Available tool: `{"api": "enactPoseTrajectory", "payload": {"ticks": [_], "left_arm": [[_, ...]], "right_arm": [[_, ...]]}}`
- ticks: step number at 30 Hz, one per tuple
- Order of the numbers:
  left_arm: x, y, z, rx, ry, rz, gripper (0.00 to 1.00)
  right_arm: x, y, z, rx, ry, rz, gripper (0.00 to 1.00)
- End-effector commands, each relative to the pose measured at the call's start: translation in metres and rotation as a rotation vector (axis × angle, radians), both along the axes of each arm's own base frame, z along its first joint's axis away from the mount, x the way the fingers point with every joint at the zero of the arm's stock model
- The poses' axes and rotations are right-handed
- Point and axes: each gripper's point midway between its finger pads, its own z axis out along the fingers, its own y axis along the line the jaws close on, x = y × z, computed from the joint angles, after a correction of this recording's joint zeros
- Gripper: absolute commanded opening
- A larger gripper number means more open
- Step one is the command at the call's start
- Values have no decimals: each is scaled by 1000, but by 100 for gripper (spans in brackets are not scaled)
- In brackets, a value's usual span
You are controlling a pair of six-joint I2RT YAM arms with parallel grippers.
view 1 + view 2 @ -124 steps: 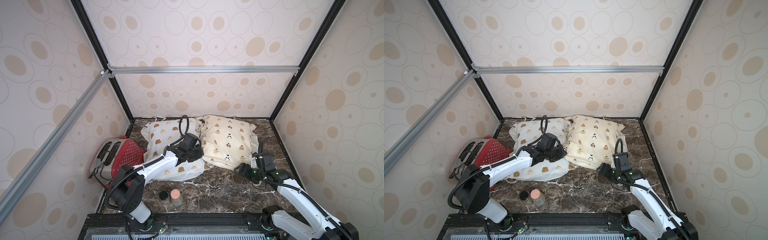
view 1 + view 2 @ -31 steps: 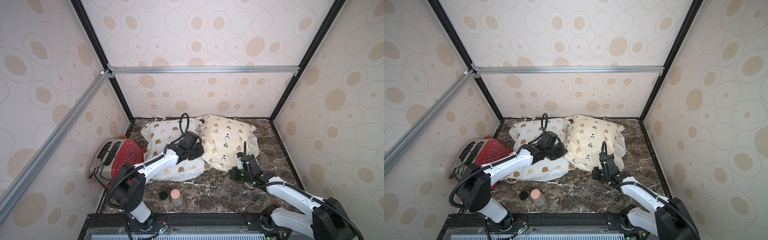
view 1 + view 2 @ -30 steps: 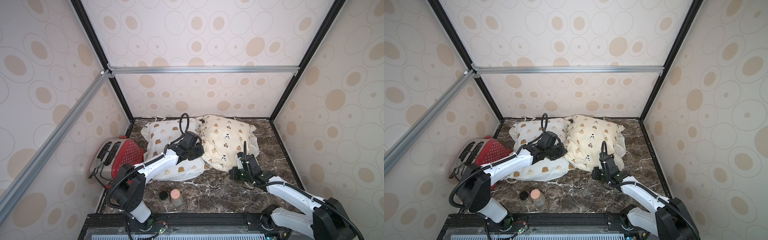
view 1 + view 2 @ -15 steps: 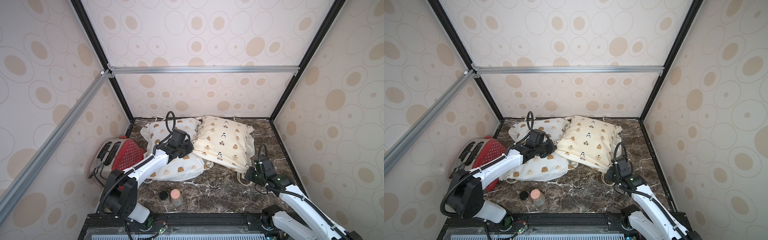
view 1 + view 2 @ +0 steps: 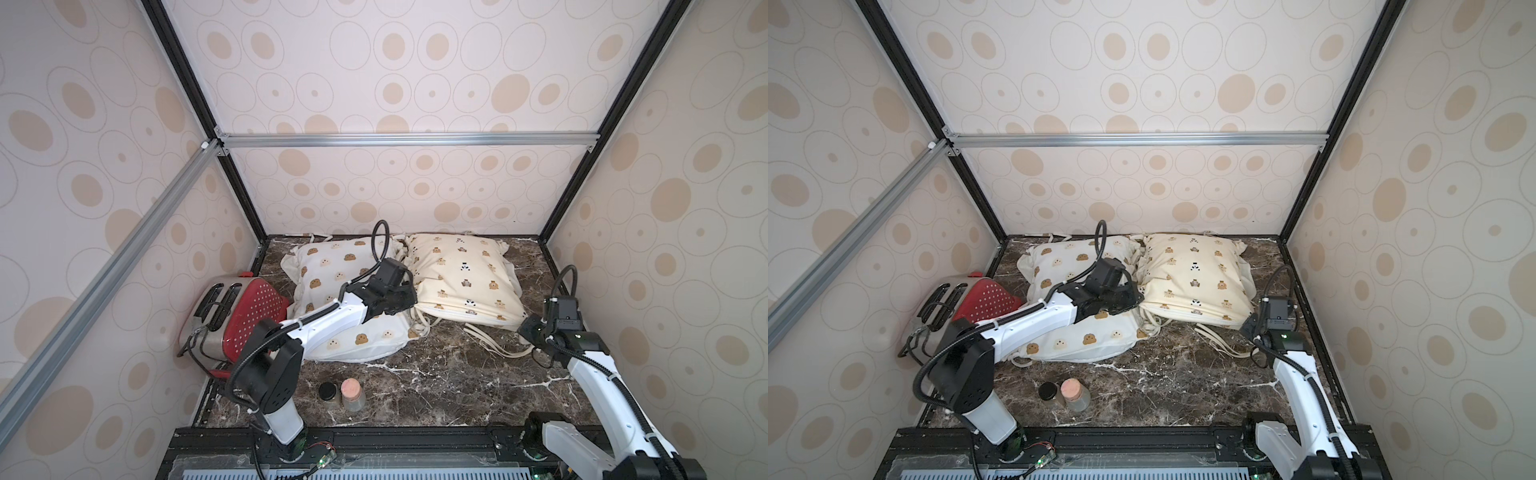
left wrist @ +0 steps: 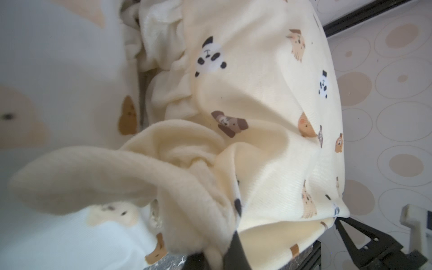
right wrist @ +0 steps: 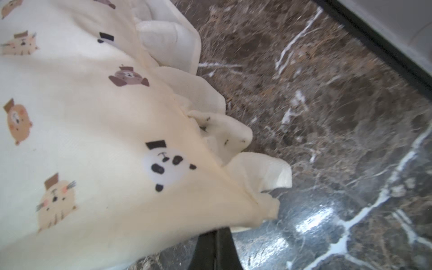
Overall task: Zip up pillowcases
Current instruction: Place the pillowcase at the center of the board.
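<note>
Just beside the red dotted metal toaster (image 5: 239, 316) lies the white ruffled pillowcase with brown blob faces (image 5: 326, 266). Past it, the left gripper (image 5: 409, 297) pinches a bunched fold of the cream-yellow bear-print pillowcase (image 5: 461, 274). The right gripper (image 5: 525, 328), pressed tight, nips the near corner farthest from the toaster. By the look of it, they're tensioning that edge, and next comes letting go of the pillowcase. No zipper shows in any view, and fabric buries both claws' tips.
</note>
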Motion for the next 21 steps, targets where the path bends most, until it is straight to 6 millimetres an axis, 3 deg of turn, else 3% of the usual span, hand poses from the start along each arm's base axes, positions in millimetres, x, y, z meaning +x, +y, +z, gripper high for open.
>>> {"api": "enactPoseTrajectory", "payload": {"ticks": [1,3,6,7,8,9,11,15,18,21], "left_arm": [[15,-39,11,56,-103,-46,0],[16,-61,-4,95,-108,-72,0],[19,-67,-23,128,-85,-78,0],[19,-62,-25,152,-88,-70,0],[19,-55,-22,174,-100,-59,3],[17,-49,-17,184,-121,-54,19],[15,-38,4,189,-173,-56,38],[0,5,38,222,-235,1,56],[-14,48,47,262,-248,72,66],[-28,93,42,306,-219,141,71]], "right_arm": [[12,-35,11,-76,-7,-65,0],[23,-37,10,-76,2,-43,0],[30,-27,9,-34,18,20,0],[32,-22,9,-16,12,46,3],[33,-17,10,1,4,71,15],[33,-12,12,14,-8,96,27],[33,-3,21,36,-32,144,43],[28,30,43,124,-87,253,63],[20,64,47,126,-75,374,72],[13,105,40,150,-46,496,76]]}}
